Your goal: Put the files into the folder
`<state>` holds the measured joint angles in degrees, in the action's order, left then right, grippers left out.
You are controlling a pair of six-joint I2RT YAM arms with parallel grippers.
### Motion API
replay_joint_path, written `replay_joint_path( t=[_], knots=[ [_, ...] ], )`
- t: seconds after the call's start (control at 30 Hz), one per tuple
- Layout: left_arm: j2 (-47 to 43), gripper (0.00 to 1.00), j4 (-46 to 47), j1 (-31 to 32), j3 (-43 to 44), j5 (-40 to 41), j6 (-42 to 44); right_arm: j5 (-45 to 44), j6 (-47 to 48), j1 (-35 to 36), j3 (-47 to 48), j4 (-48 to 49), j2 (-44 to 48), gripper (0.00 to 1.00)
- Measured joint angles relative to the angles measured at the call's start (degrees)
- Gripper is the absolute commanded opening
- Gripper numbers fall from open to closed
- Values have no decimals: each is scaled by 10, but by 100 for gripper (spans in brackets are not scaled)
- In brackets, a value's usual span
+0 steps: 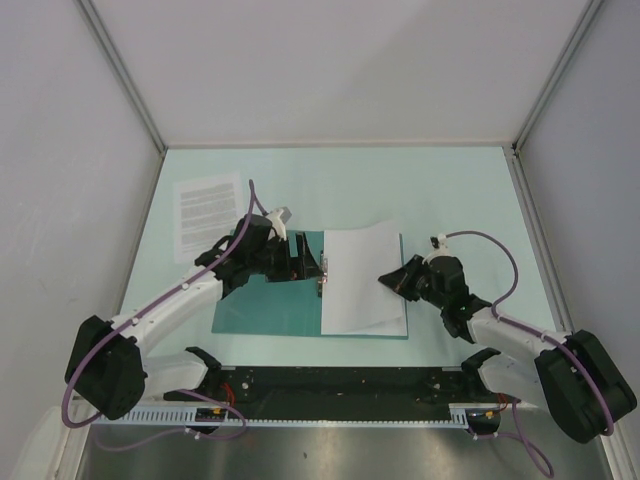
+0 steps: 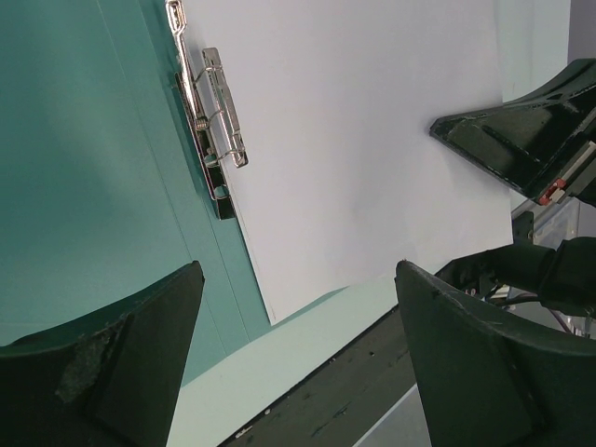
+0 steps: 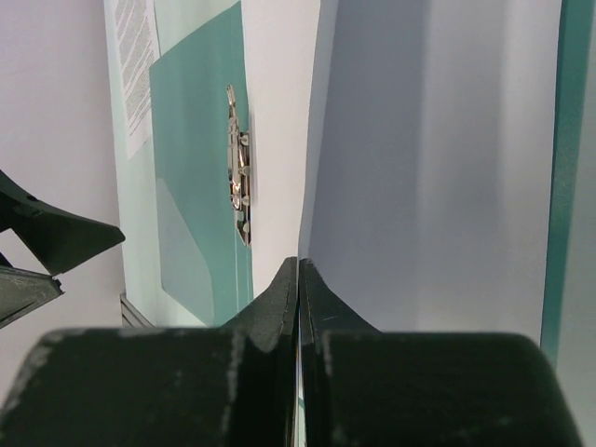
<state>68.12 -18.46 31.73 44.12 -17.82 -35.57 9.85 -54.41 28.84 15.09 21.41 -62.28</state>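
Right end effector (image 1: pixel 388 281) is pinching the blank sheet (image 1: pixel 355 290), which lies on the right half of the open folder (image 1: pixel 262 312). Left end effector (image 1: pixel 306 263) hangs spread over the clip (image 2: pixel 212 140). Printed sheet (image 1: pixel 208 210) sits far-left on the table (image 1: pixel 460 190).

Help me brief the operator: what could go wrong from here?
The right gripper, shut on the edge of the blank sheet, could crease it or drag it off the folder. Its inner edge lies beside the metal clip and might snag there. The printed sheet, out on the table, might be left out.
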Motion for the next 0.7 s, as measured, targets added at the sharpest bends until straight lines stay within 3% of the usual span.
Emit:
replay_joint_path(
  t=[0.47, 0.67, 0.7],
  knots=[
    [2, 90, 3, 0, -2, -4, 0, -15, -11, 17, -2, 16, -24, 0],
    [4, 91, 4, 0, -2, -5, 0, -21, -8, 21, -2, 13, -24, 30],
    [6, 91, 4, 0, -2, -5, 0, -21, -7, 21, -2, 12, -23, 42]
  ],
)
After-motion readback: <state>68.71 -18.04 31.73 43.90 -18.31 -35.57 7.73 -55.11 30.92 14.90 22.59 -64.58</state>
